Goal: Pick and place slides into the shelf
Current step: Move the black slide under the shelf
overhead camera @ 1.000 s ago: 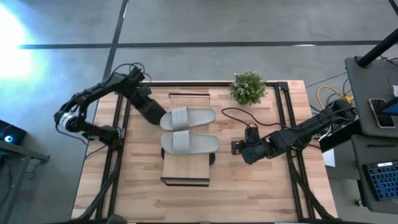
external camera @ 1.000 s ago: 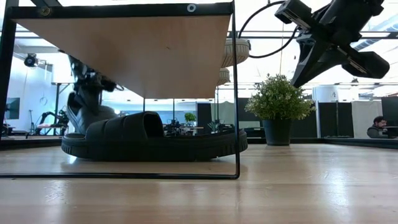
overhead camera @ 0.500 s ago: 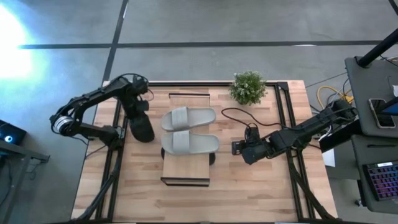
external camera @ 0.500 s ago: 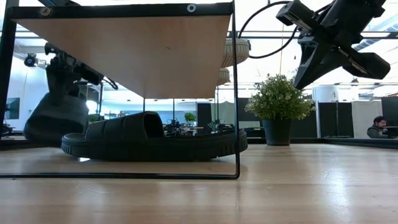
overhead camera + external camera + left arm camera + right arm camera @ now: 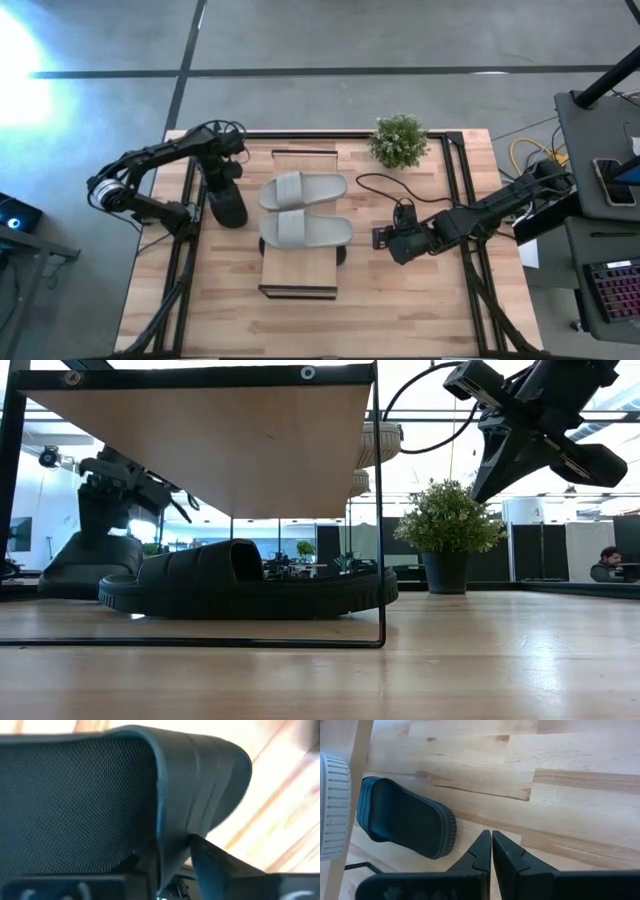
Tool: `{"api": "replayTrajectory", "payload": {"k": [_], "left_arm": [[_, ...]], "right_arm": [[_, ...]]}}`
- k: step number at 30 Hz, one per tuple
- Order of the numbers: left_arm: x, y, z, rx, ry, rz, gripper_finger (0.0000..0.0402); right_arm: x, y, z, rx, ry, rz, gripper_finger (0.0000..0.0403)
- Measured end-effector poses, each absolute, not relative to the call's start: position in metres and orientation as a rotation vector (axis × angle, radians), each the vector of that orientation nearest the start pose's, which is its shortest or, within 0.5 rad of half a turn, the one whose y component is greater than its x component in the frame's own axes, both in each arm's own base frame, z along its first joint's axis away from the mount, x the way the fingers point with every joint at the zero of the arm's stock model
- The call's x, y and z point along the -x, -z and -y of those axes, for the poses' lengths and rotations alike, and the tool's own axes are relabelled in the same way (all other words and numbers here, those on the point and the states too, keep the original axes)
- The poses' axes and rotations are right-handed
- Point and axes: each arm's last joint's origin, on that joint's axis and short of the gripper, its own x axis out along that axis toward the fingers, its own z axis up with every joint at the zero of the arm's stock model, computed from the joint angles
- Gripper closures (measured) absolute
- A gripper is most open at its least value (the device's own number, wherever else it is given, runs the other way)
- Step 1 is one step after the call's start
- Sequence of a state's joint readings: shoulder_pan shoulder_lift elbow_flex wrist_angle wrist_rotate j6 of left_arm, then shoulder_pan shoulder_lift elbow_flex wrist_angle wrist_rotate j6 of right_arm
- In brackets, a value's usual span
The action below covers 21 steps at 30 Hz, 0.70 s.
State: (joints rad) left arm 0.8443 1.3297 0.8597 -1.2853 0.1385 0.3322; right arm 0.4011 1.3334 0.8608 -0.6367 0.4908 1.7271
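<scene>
Two light grey slides lie side by side on the shelf's plank top. One black slide lies on the table under the plank; the right wrist view shows its end. A second black slide rests on the table left of the shelf, and the low view shows it as a dark mound. My left gripper stands over its far end, pointing down. My right gripper hangs shut, with nothing in it, right of the shelf. My left gripper has a thin curved edge of the black slide between its two fingers, one finger on the ribbed outer side and the other toward the textured inner side. It comes from above, pointing steeply down. The slide's underside rests on the table.
A potted plant stands at the far edge, right of the shelf. A black cable loops over the table toward the right arm. The dark frame rails run along both table sides. Bare wood lies near the front edge.
My left gripper has carried the black slide from beside the far grey slide toward the table's left edge, tipping to point more steeply down. The slide hung just clear of the table half a second ago and now rests on it.
</scene>
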Motion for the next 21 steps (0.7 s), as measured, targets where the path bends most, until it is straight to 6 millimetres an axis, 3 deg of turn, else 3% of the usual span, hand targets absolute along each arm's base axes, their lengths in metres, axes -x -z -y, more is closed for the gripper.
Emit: {"api": "replayTrajectory", "payload": {"k": [9,14,21], "left_arm": [[-0.121,-0.213,-0.135,0.525,-0.388,-1.645,0.0224],[-0.119,-0.228,-0.137,0.484,-0.522,-1.612,0.0212],[-0.111,-0.255,-0.140,0.362,-0.927,-1.572,0.0212]], "right_arm": [[-0.232,-0.219,-0.084,-1.110,0.842,-0.609,0.0394],[-0.232,-0.219,-0.084,-1.111,0.840,-0.607,0.0394],[-0.232,-0.219,-0.084,-1.111,0.840,-0.607,0.0394]]}}
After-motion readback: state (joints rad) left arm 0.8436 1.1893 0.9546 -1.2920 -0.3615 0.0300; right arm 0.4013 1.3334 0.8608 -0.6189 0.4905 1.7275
